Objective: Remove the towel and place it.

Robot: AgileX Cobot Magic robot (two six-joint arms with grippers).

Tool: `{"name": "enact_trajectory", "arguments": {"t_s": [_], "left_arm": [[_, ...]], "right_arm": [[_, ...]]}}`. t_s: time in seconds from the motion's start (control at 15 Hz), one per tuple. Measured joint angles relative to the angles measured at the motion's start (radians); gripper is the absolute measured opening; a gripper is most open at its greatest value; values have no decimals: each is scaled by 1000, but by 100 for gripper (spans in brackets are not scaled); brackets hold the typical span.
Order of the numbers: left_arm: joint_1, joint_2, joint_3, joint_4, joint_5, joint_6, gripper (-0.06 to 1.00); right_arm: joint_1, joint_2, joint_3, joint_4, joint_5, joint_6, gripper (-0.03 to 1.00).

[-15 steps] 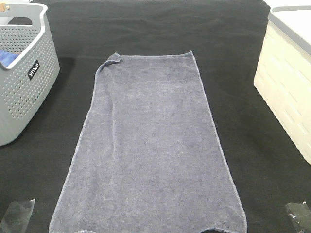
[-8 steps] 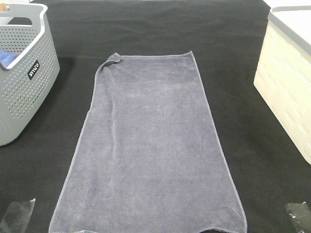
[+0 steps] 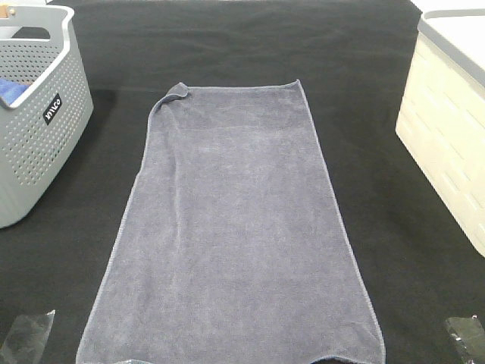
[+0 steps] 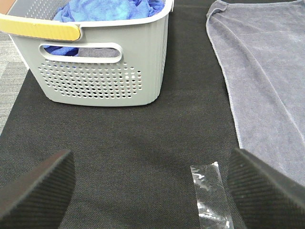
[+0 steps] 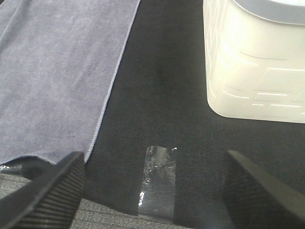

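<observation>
The slate-grey towel (image 3: 235,227) lies spread flat and lengthwise on the black mat (image 3: 364,91), its far left corner folded over. It also shows in the left wrist view (image 4: 267,71) and the right wrist view (image 5: 52,71). My left gripper (image 4: 152,191) is open and empty, high over the mat near the front left, apart from the towel's edge. My right gripper (image 5: 152,191) is open and empty near the front right, beside the towel's near corner. Neither gripper shows in the exterior high view.
A grey perforated basket (image 3: 38,129) stands at the left with a blue cloth (image 4: 100,9) inside. A cream bin (image 3: 451,129) stands at the right. Clear tape strips (image 4: 209,191) (image 5: 159,179) lie on the mat near each gripper.
</observation>
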Motion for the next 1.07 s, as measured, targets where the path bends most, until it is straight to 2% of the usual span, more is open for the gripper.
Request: {"name": "enact_trajectory", "arguments": {"t_s": [0.47,1.07], "left_arm": [[0,-1,0,-9,0,0,82],[0,-1,0,-9,0,0,82]], "right_arm": [[0,0,2,52,-2,0,77],[0,0,2,54,-2,0,77]]}}
